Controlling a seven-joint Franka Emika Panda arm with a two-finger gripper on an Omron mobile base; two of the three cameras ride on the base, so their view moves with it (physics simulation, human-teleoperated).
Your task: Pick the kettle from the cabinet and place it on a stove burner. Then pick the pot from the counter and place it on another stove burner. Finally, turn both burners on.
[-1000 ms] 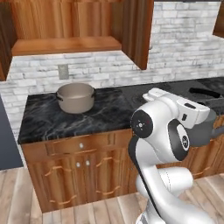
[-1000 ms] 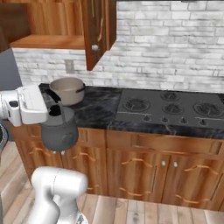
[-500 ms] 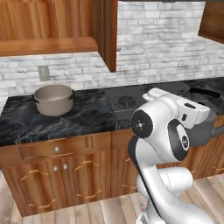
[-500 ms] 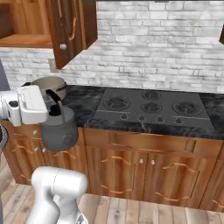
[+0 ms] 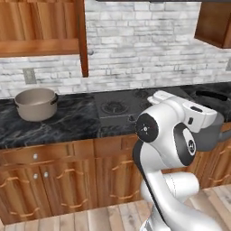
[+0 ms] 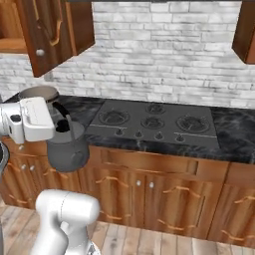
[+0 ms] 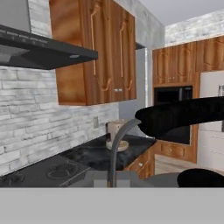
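The gripper (image 6: 63, 124) is clamped on the kettle (image 6: 67, 149) handle, at nine o'clock of the stove burners (image 6: 154, 122). No writing is legible.

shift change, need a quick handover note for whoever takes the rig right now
Pincer: shut on the kettle's arched handle; the kettle hangs below it, in front of the lower cabinets, left of the cooktop.
Pot: on the counter, left of the stove, untouched.
Stove burners: all bare.
Cabinet: door open.
Done: kettle is out of the cabinet and in the grip.
Left: set kettle on one burner, put pot on another, turn both burners on.
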